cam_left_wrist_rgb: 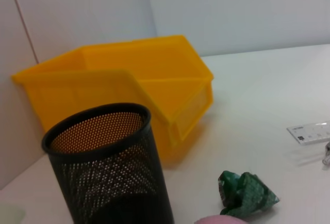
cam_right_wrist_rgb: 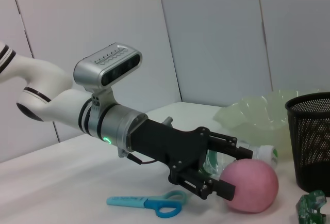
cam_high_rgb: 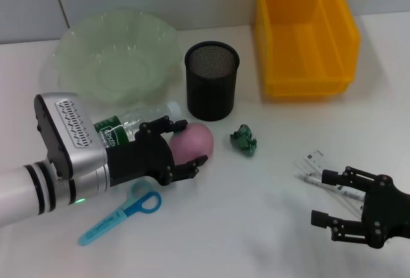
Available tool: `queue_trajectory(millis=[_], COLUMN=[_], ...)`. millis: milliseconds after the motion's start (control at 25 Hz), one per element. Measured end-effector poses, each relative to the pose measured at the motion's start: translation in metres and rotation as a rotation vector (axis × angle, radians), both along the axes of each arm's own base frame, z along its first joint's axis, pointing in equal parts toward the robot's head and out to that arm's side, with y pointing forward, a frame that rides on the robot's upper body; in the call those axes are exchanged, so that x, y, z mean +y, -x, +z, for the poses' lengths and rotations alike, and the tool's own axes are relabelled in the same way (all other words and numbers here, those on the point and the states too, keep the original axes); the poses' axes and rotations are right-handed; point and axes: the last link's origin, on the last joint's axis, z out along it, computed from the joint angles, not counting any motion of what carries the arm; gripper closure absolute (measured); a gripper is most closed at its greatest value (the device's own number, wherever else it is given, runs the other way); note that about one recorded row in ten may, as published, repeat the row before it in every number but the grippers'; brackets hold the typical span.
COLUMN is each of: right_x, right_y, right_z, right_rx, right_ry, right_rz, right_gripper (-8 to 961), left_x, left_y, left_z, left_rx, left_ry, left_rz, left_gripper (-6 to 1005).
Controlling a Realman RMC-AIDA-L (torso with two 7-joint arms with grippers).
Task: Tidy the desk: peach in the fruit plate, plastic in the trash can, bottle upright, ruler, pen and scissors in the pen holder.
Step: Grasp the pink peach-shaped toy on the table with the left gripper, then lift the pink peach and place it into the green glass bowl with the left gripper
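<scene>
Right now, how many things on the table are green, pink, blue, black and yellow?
Green: 3, plate, bottle, crumpled plastic
Pink: 1, peach
Blue: 1, scissors
Black: 1, pen holder
Yellow: 1, bin
Total: 7

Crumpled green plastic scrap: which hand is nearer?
Left. The left hand is beside it, around the pink peach; the right hand is farther off by the clear ruler. Scrap.
</scene>
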Motion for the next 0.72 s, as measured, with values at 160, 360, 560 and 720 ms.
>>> queue_trajectory(millis=[160, 360, 560, 720], right_x=[-0.0007, -0.0014, -0.0019, -0.0026], right_y=[-0.0003, -0.0009, -0.0014, -0.002], right_z=[-0.0001, 0.0001, 0.0003, 0.0006], right_rx=[0.0, 0.001, 0.001, 0.002], right_ry=[0.0, -0.002, -0.004, -0.006], right_rz=[-0.002, -0.005, -0.008, -0.011], right_gripper=[123, 123, 122, 122], left_x=[0.0008, 0.002, 0.0016, -0.0055], left_y=[0.0012, 0.0012, 0.0017, -0.0035], left_z=[0.0001, 0.0011, 0.0026, 0.0049], left_rx=[0.005, -0.003, -0.023, -0.08], left_ry=[-0.006, -0.015, -0.025, -0.006], left_rz=[0.007, 0.016, 0.028, 0.0], left_gripper=[259, 265, 507, 572])
